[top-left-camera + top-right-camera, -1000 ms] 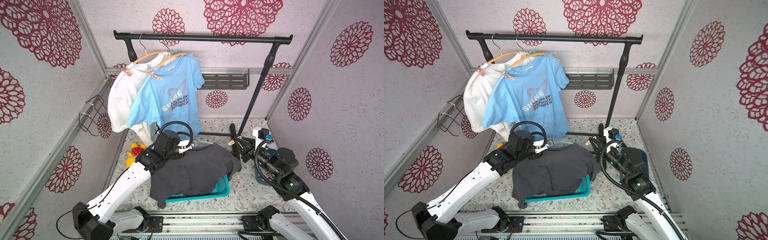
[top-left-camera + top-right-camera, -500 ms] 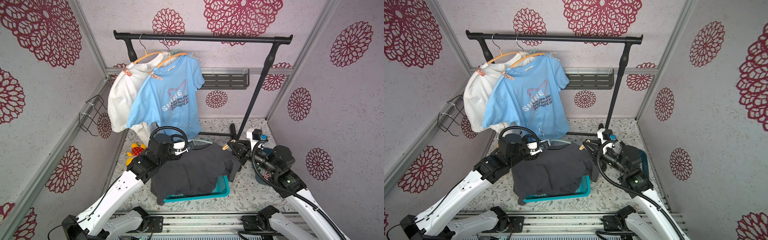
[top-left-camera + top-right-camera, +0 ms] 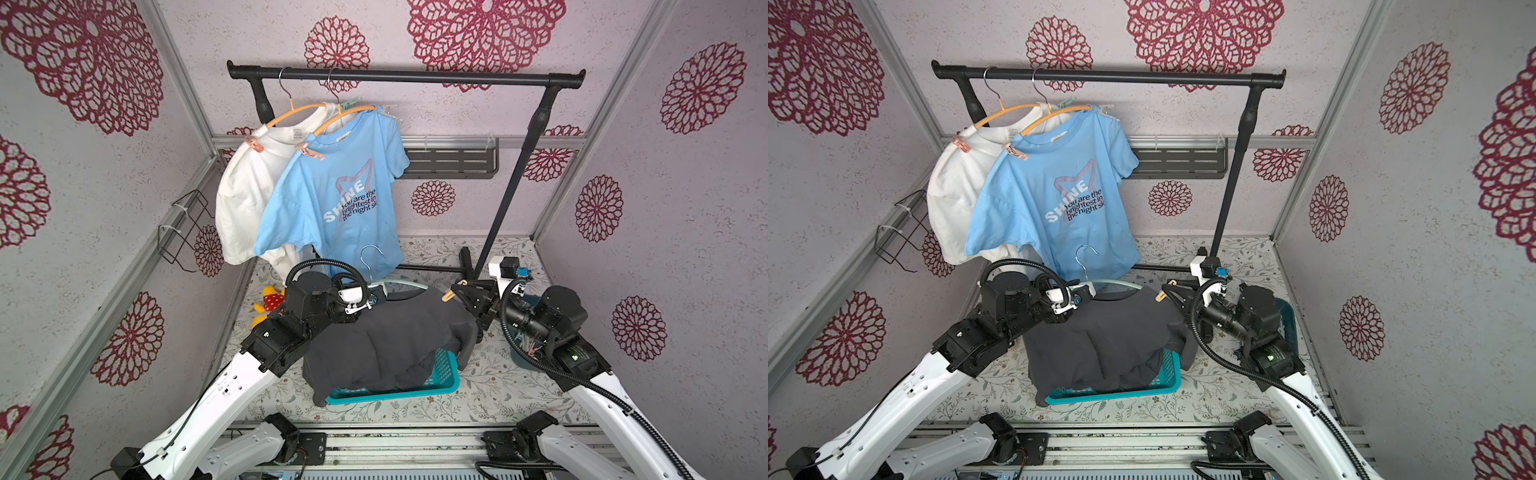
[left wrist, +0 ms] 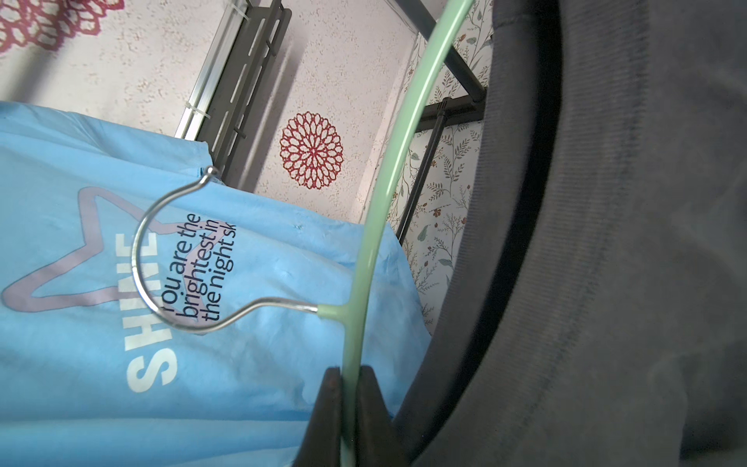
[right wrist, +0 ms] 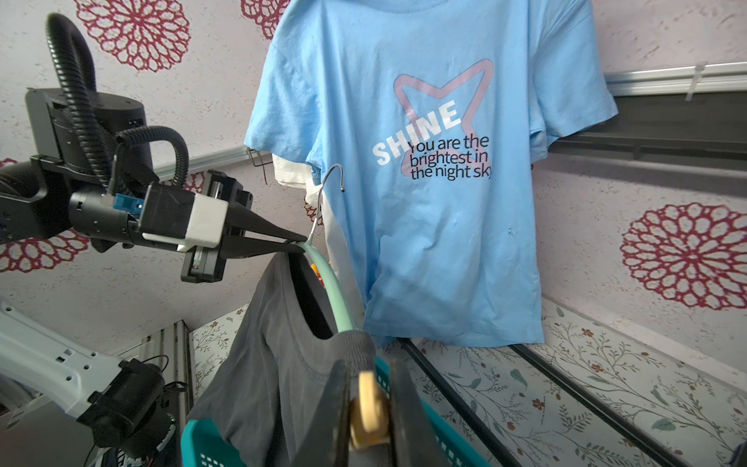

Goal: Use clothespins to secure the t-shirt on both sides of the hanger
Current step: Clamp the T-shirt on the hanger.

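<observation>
At the t-shirt, right fingers pinch a clothespin (left fingers clamp the hanger).

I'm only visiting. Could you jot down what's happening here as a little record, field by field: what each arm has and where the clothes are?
Left gripper: shut on the mint green hanger, near its hook
Right gripper: shut on a yellowish clothespin, at the dark shirt's shoulder
Dark grey t-shirt: on that hanger, hem draped into the teal basket
Rail: blue t-shirt and white t-shirt hang from it
Already pinned: pink clothespin on the white shirt, another on the blue
</observation>
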Available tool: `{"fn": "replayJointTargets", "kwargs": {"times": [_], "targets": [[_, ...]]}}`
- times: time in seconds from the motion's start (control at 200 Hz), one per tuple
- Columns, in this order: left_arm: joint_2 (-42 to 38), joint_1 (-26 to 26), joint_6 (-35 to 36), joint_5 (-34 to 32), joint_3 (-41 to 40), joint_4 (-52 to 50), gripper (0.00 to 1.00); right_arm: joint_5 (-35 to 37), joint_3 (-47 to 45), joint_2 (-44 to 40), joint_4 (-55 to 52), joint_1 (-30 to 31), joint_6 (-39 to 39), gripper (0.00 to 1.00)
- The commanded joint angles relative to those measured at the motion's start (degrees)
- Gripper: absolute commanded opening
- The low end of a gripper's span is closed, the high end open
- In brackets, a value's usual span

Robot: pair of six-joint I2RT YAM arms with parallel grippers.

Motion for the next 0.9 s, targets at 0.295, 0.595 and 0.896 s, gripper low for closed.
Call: {"fn": "replayJointTargets", "kwargs": {"times": [0.295,0.595,0.896], "targets": [[-2.1,0.2,-2.2,3.7,-0.6,7.2,0.00,-2.8,-3.1,0.1,8.8,-0.4,6.9,0.00],[-2.3,0.8,-3.2,3.6,-1.1,7.8,0.00,-3.1,-5.1,0.2,8.5,-0.4,10.3,0.00],[-1.7,1.5,-5.0,6.7,-0.5,6.7,0.00,-6.6,-7.2,-0.8,7.4,-0.3,9.9,0.00]]}}
